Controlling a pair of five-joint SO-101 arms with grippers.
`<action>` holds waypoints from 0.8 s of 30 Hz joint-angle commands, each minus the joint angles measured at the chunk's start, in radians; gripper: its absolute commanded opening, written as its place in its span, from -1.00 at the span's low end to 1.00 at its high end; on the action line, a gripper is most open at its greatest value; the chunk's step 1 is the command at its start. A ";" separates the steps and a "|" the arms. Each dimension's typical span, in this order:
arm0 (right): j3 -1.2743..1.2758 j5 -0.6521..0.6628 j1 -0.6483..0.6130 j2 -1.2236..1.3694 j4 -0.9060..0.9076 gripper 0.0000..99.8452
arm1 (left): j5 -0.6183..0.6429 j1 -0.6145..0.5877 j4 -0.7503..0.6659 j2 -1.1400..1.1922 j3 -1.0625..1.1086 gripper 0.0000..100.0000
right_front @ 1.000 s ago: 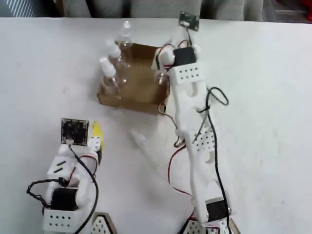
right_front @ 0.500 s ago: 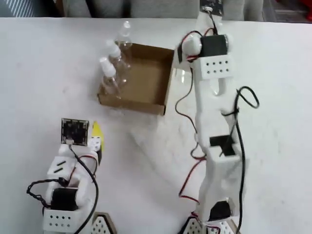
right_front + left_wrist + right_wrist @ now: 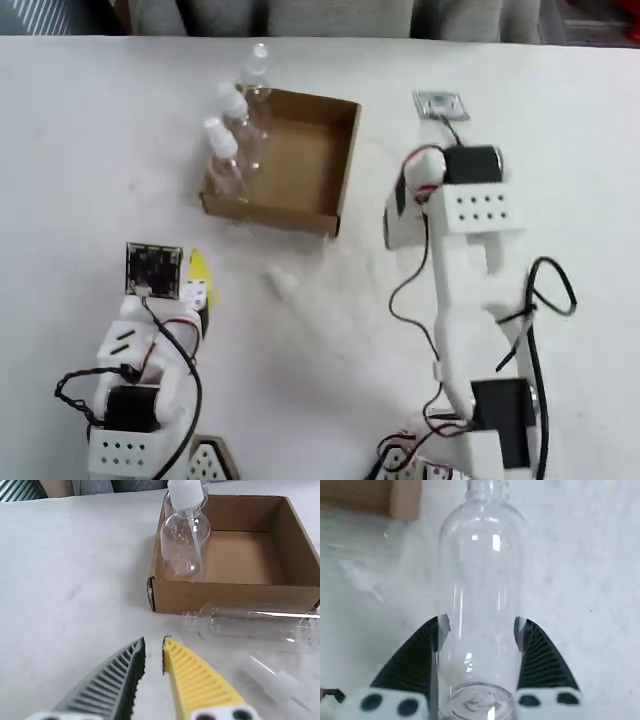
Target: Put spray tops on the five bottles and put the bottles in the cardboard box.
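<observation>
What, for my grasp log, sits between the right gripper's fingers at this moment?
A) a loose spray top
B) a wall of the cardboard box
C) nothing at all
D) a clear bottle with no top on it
D: the right wrist view shows a clear bottle with a bare, uncapped neck, held between the two black fingers of the right gripper.

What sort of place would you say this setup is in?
Probably a robotics lab bench: two white arms with bare wiring on a white table, a clear bottle in the right hand, a cardboard box nearby.
</observation>
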 commanded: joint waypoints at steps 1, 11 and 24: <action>0.241 0.112 0.039 -0.128 -0.119 -0.97 | -0.003 -0.002 -0.005 -0.010 -0.002 -0.83; 0.715 0.184 0.051 -0.263 -0.503 -0.96 | -0.003 -0.002 -0.003 -0.010 -0.002 -0.83; 0.718 0.345 0.042 -0.272 -0.501 -0.33 | -0.003 -0.002 -0.003 -0.010 -0.002 -0.83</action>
